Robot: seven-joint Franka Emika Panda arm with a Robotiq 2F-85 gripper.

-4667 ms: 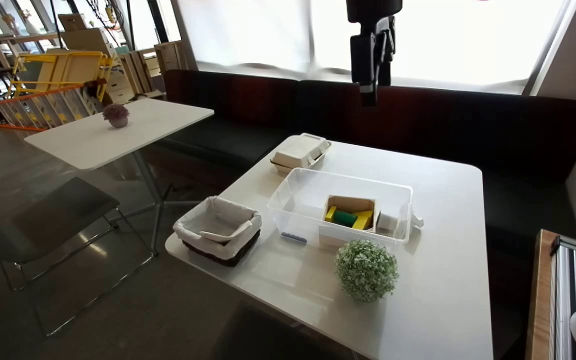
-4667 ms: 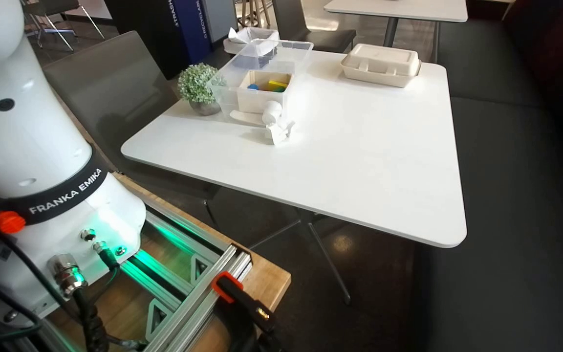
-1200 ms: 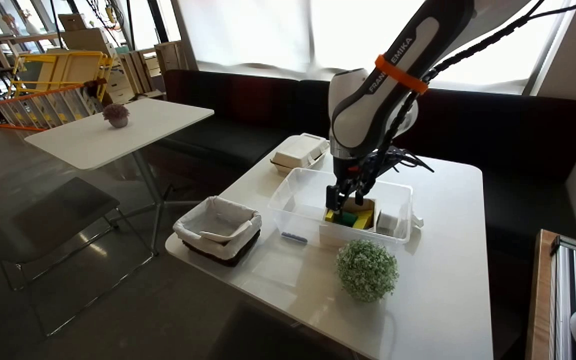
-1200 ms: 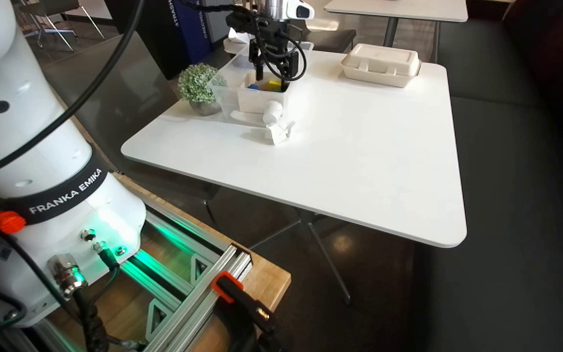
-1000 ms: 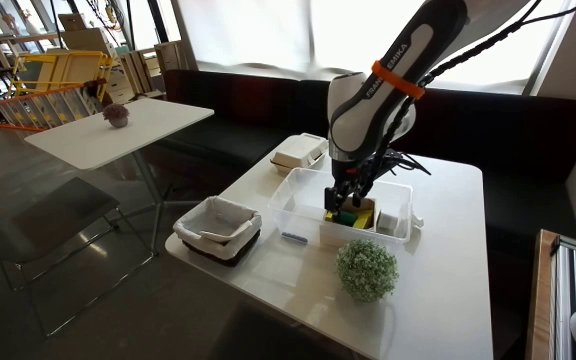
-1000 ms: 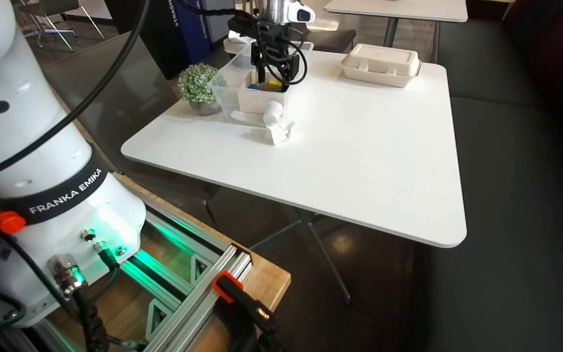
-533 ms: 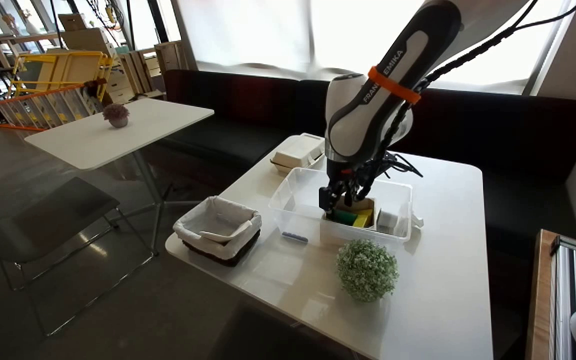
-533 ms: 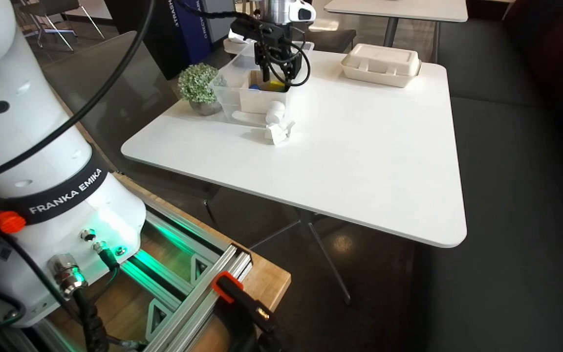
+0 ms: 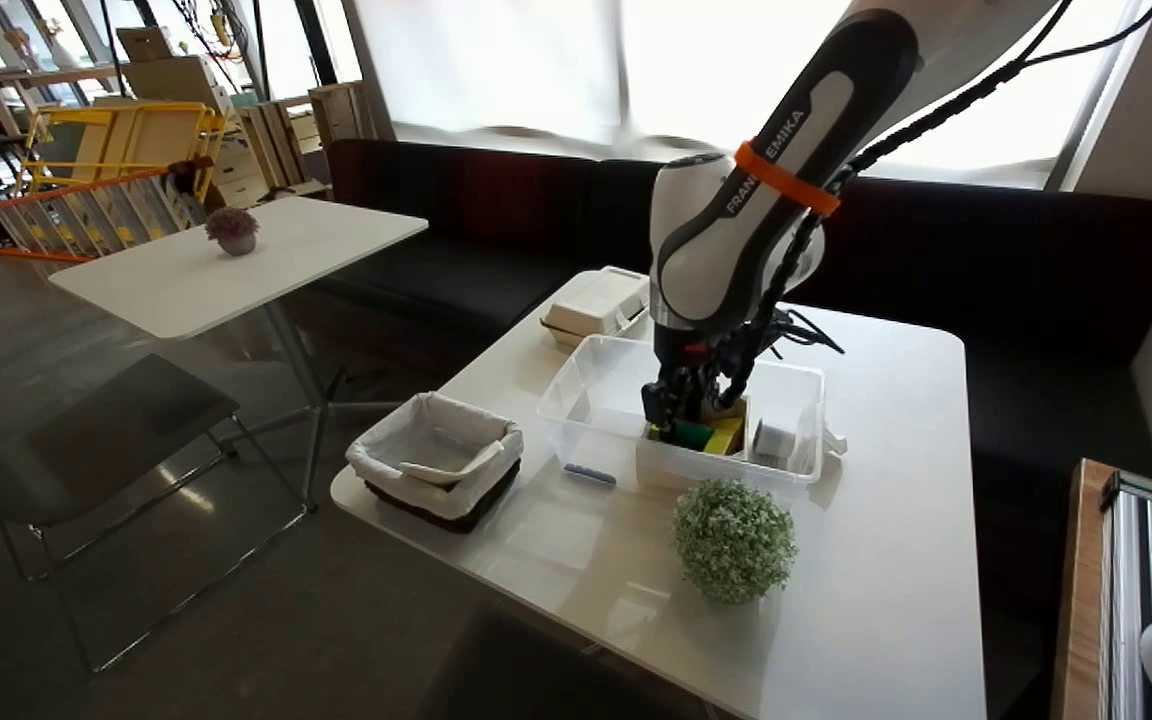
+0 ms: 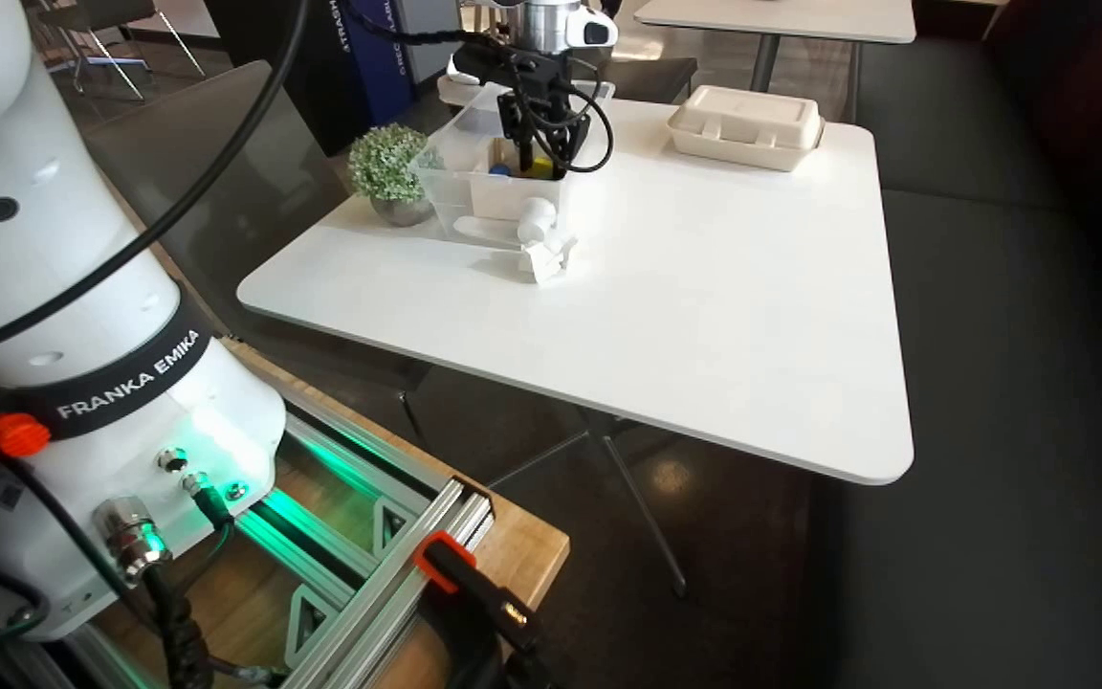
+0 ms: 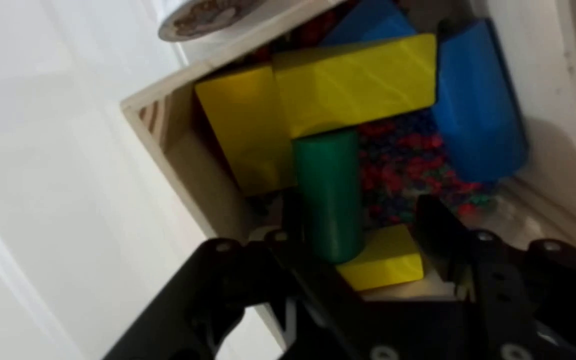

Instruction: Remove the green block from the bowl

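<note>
The green block point(image 11: 329, 200) looks smooth, its box point(image 11: 195, 180) wooden, the tub point(image 9: 588, 440) clear plastic, the table point(image 9: 896, 560) glossy.

Strong light comes through the wide white window coverings point(image 9: 496, 70) — quite overexposed — while the wrist view is dim, the black gripper fingers point(image 11: 438, 230) blurred.
</note>
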